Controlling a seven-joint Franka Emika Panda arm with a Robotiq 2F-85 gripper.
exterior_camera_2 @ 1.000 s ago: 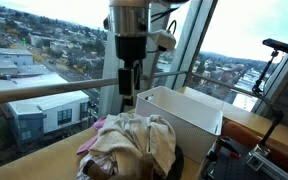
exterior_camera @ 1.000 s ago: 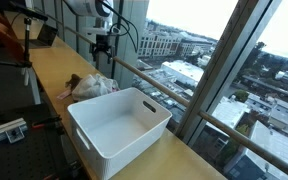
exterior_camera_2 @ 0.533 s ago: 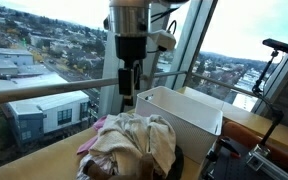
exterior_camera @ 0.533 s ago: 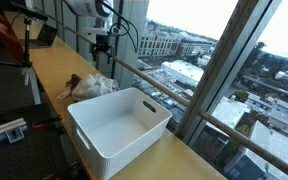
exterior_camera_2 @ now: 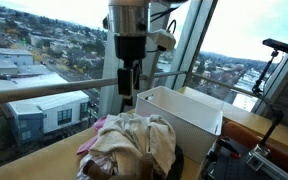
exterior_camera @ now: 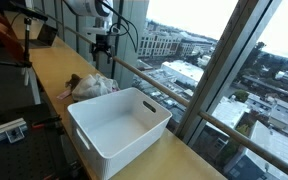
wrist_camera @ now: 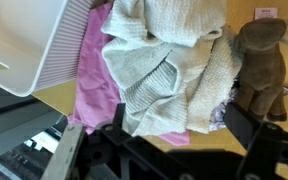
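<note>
A long wooden table [exterior_camera: 50, 68] runs along the big window. A pile of clothes [exterior_camera_2: 134, 140] lies on it right under the gripper [exterior_camera_2: 127, 92], and a brown soft toy [wrist_camera: 262, 65] lies at the edge of the pile. A white tub [exterior_camera: 124, 140] stands on the table just beside the pile, off to one side of the gripper.

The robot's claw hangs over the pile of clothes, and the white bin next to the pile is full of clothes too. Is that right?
Not quite. The white bin is empty: in an exterior view its inside is bare all the way down. The rest is right: the gripper hangs open over the pile of clothes, and the bin stands next to that pile.
</note>
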